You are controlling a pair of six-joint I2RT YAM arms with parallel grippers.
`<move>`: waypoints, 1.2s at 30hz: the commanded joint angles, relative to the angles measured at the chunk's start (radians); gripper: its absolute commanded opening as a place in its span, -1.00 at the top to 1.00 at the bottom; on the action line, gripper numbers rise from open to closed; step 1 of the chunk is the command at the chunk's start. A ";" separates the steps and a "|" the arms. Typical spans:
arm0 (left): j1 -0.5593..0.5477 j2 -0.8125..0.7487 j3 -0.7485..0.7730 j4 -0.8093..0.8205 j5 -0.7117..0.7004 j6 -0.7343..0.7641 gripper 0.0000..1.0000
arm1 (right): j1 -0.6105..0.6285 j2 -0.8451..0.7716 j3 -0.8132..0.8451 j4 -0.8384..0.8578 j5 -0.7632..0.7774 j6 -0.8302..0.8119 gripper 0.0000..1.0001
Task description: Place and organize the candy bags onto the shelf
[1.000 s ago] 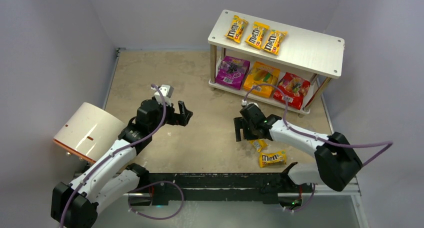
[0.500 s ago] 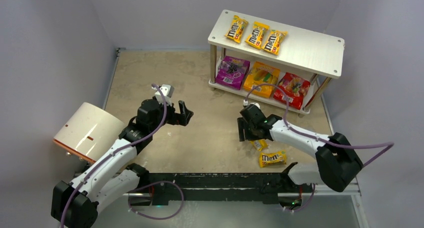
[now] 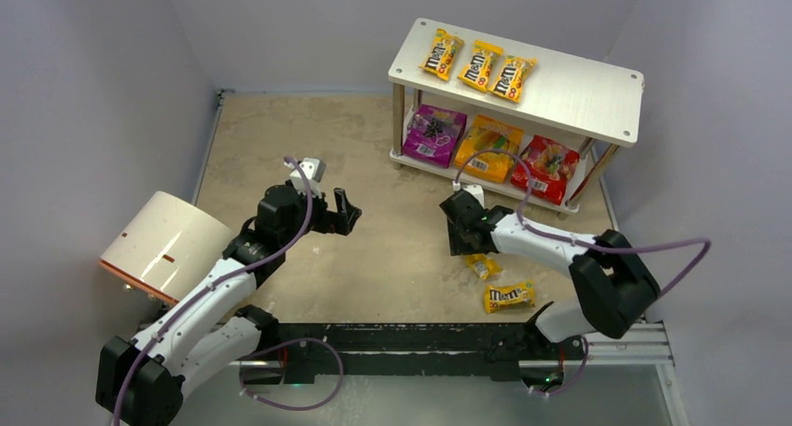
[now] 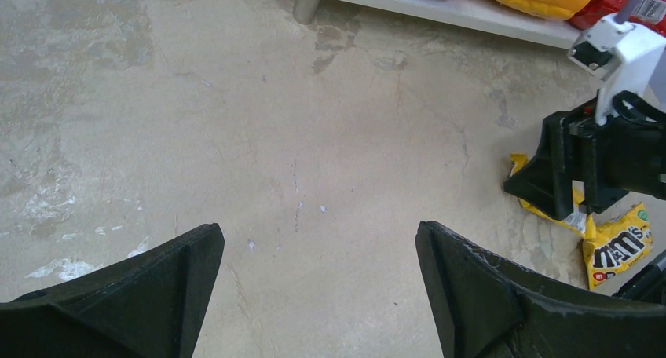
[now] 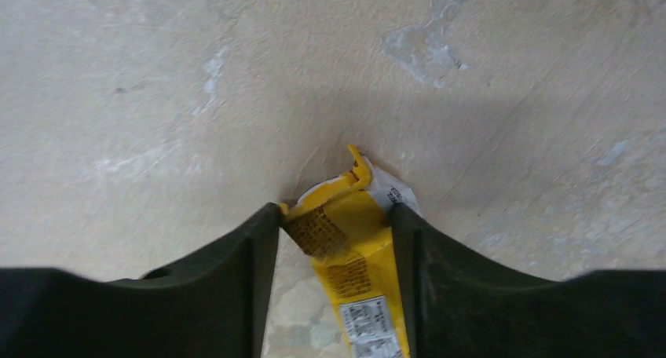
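Down at the near right of the bench (image 3: 280,136), the right end effector (image 5: 334,213) is lowered over a yellow M&M's packet (image 5: 347,257). Its two dark fingers press against the packet's long sides, pinching it while it lies on the surface. A second yellow packet (image 3: 509,296) lies flat just beside it, closer to the arm bases and touched by nothing. The left end effector (image 4: 314,240) hangs over bare bench near the middle with its fingers spread wide and nothing between them. At the far right stands the shelf (image 3: 579,94). Three yellow packets (image 3: 480,64) sit in a row on the left half of its top board. On the lower board a purple pouch (image 3: 434,134), an orange pouch (image 3: 487,148) and a red pouch (image 3: 547,169) lie side by side, left to right. A white-and-tan cylinder (image 3: 163,244) sits at the left edge, beside the left arm.
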 commanded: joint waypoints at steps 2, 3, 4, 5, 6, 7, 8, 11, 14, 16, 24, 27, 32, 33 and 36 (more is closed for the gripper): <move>-0.003 -0.017 0.032 0.021 -0.002 0.004 -1.00 | -0.002 0.091 0.051 0.020 0.108 0.025 0.19; -0.002 -0.020 0.030 0.023 -0.002 0.004 -1.00 | -0.002 0.087 0.049 0.025 0.108 0.026 0.31; -0.003 -0.020 0.030 0.023 -0.002 0.003 -1.00 | -0.002 0.078 0.049 0.030 0.108 0.025 0.39; -0.003 -0.020 0.031 0.022 -0.001 0.003 -1.00 | -0.002 0.062 0.051 0.044 0.111 0.011 0.41; -0.003 -0.018 0.031 0.022 0.000 0.003 -1.00 | 0.000 0.042 0.051 0.054 0.099 -0.004 0.41; -0.003 -0.015 0.032 0.023 0.002 0.003 -1.00 | 0.000 0.020 0.049 0.062 0.078 -0.014 0.45; -0.003 -0.011 0.033 0.024 0.004 0.003 -1.00 | 0.000 -0.005 0.043 0.073 0.069 -0.023 0.52; -0.003 0.001 0.031 0.030 0.007 0.002 -1.00 | 0.000 -0.087 0.020 0.106 0.026 -0.041 0.75; -0.002 0.015 0.033 0.036 0.035 0.006 -1.00 | 0.000 -0.169 0.018 0.164 -0.107 -0.085 0.82; -0.002 0.025 0.033 0.055 0.085 0.013 -1.00 | 0.000 -0.228 0.012 0.251 -0.275 -0.115 0.91; -0.003 0.021 -0.100 0.510 0.786 -0.023 -1.00 | -0.001 -0.319 0.045 0.654 -1.159 -0.126 1.00; -0.004 0.006 -0.155 0.707 0.945 -0.103 -1.00 | 0.000 -0.290 0.071 0.755 -1.316 -0.051 1.00; -0.006 -0.033 -0.147 0.703 0.950 -0.108 -0.98 | 0.001 -0.249 0.104 0.818 -1.392 0.004 1.00; -0.009 -0.031 -0.148 0.723 0.952 -0.121 -0.98 | 0.003 -0.245 0.107 0.841 -1.397 0.011 1.00; -0.018 -0.010 -0.143 0.749 0.956 -0.137 -0.97 | 0.008 -0.227 0.101 0.917 -1.389 0.055 1.00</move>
